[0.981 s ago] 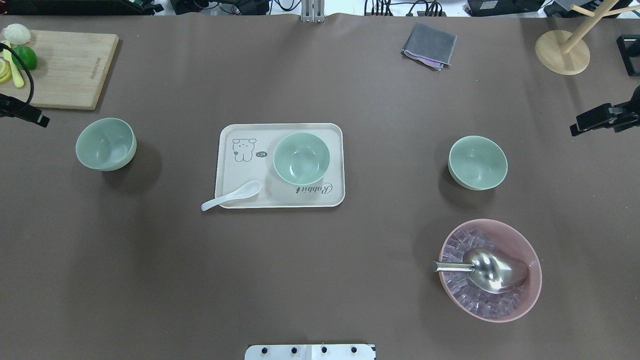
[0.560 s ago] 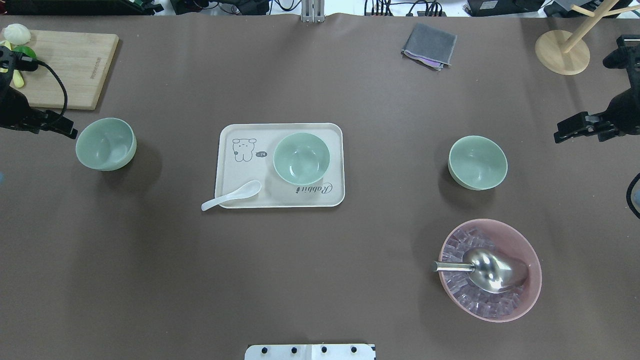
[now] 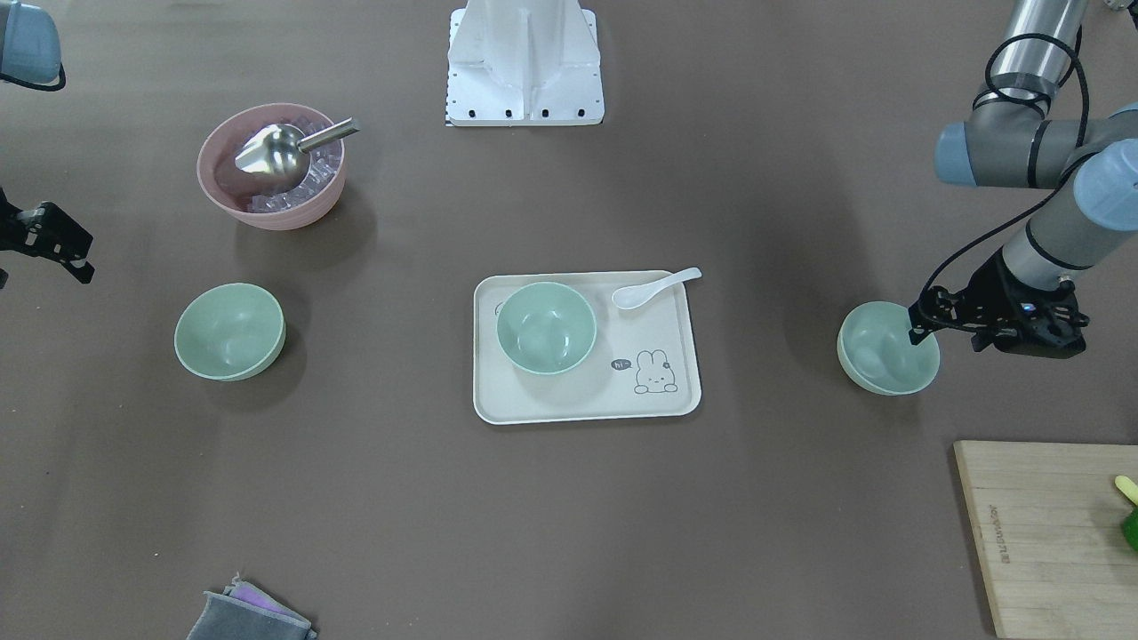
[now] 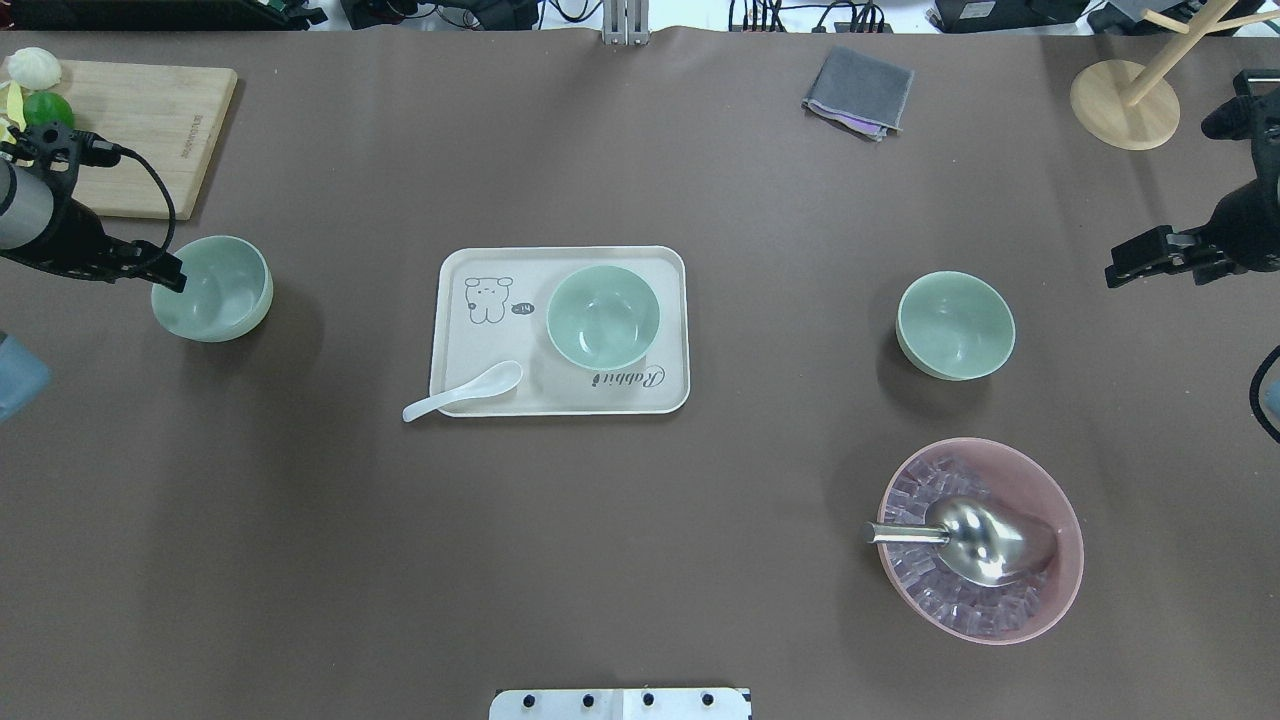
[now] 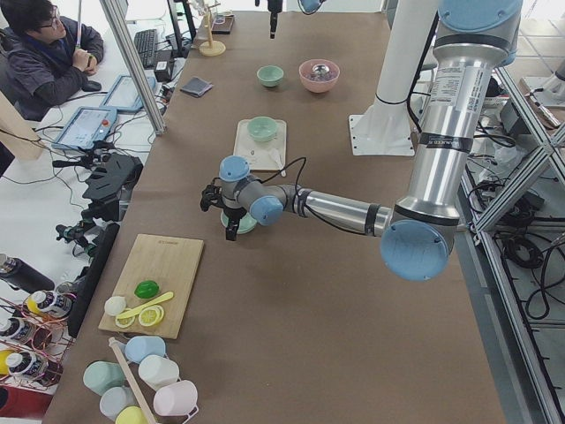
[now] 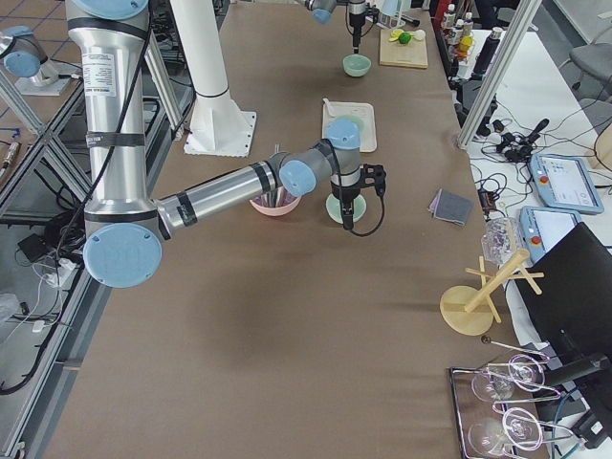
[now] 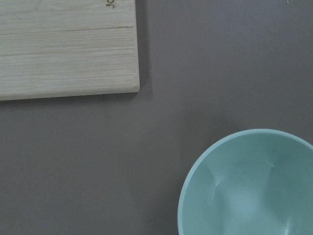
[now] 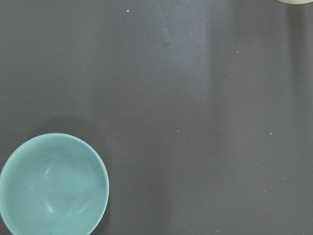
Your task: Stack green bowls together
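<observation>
The left pincer (image 4: pixel 170 281), wide open, hovers at the outer rim of the green bowl (image 4: pixel 220 292) left of the tray (image 4: pixel 460 345). It should straddle that rim squarely, then close gently before lifting.

Brown table (image 4: pixel 640 560) – tray (image 4: pixel 465 345), three green bowls (image 4: pixel 212 290) (image 4: pixel 955 325), pink bowl (image 4: pixel 985 445), board (image 4: pixel 140 140)

"Rabbit" and "hi~" on tray (image 4: pixel 465 345)
</observation>
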